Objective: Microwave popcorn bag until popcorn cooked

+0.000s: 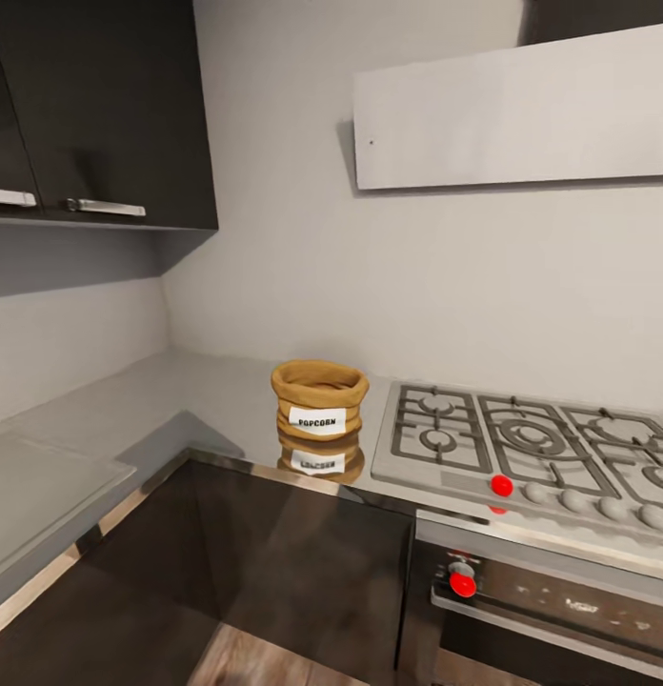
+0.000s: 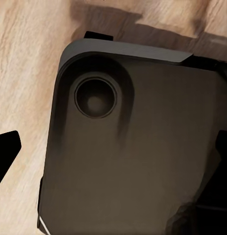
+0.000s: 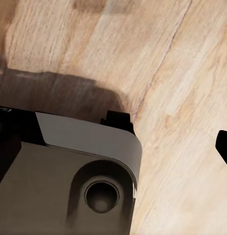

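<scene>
The popcorn bag [image 1: 319,400] stands upright on the grey countertop [image 1: 160,400], just left of the gas hob [image 1: 532,443] (neither arm is raised toward it). My wrist cameras look down at wooden floor [image 3: 182,73]; jaws' state I cannot tell.

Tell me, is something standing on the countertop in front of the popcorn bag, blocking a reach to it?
Nothing visible does. The popcorn bag sits alone near the countertop front edge; the gas hob lies beside it.
</scene>
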You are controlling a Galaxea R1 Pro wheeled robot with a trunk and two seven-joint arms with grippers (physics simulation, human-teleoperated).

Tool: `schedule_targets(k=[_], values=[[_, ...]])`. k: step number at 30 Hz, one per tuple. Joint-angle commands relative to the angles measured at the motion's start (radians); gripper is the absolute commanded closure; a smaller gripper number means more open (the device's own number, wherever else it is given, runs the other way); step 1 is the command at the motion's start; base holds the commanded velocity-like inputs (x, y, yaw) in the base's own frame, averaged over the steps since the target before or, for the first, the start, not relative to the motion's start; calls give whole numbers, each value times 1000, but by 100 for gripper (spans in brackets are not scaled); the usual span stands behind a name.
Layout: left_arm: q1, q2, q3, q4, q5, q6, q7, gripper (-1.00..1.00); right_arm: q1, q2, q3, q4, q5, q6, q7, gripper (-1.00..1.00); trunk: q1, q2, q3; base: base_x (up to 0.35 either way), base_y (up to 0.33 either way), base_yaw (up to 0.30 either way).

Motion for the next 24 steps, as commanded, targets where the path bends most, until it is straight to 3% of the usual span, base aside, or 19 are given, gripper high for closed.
schedule_targets(k=[1,24], values=[[0,0,3,-2,6,-2,1,-100,-1,-1,-8,2,9,-1,2,-100,0,-1,-1,0,0,-34],[0,-4,4,-4,7,-2,8,-100,-1,-3,-5,2,14,0,2,-100,0,-1,-1,0,0,-1]])
